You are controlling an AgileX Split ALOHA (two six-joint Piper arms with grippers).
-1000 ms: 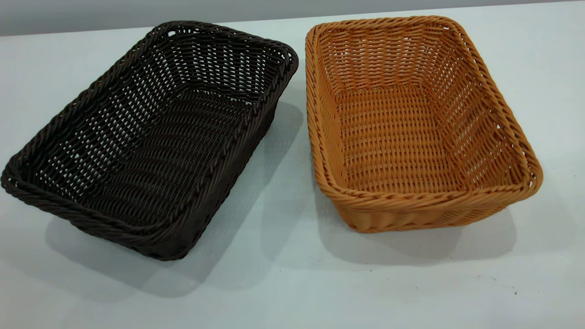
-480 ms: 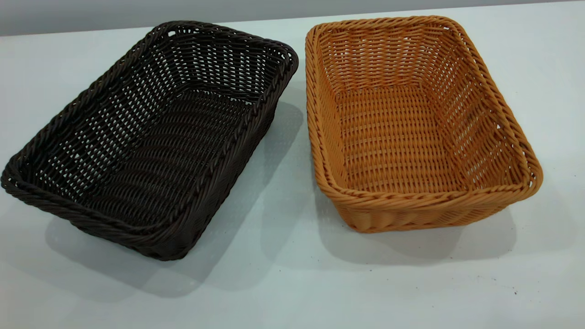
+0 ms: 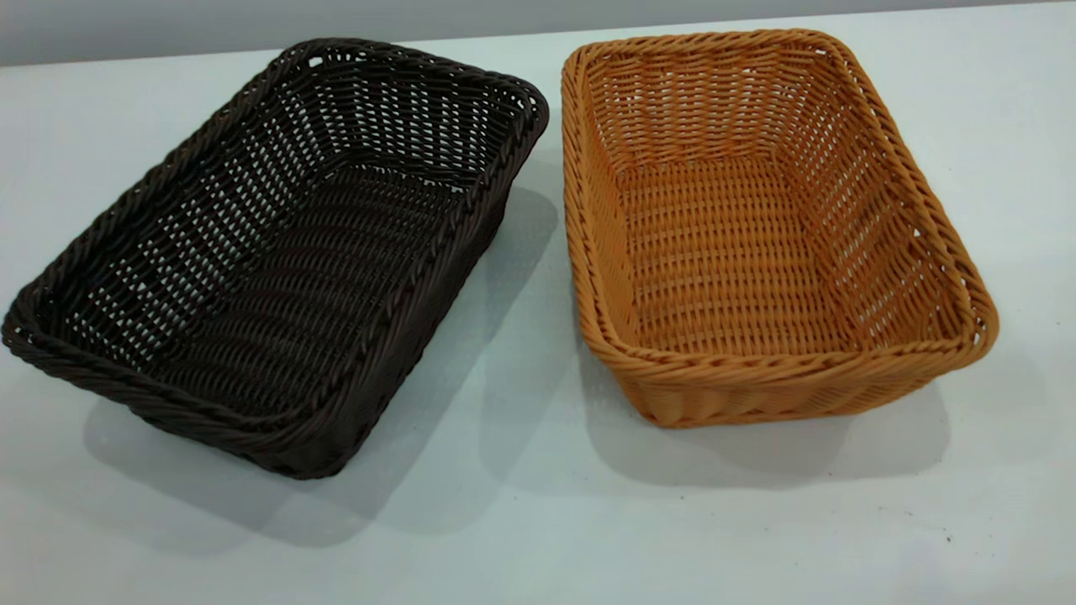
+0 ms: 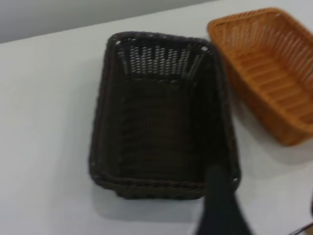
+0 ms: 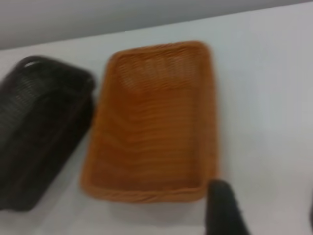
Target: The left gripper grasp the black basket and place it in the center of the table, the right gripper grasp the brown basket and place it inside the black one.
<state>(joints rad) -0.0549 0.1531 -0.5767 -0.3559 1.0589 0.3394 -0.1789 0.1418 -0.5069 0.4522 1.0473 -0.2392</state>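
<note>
Baskets sit side by side: black basket [image 3: 277,252] left of brown basket [image 3: 756,227], apart, both on the table [image 3: 538,521]. One blurred finger [image 4: 222,205] of my left gripper shows, likewise my right [image 5: 222,208]; how open, I cannot tell.

Plain grey wall [image 3: 252,21] ran behind the far edge of a white tabletop [image 3: 538,521]; soft shadows cast toward the near side.
</note>
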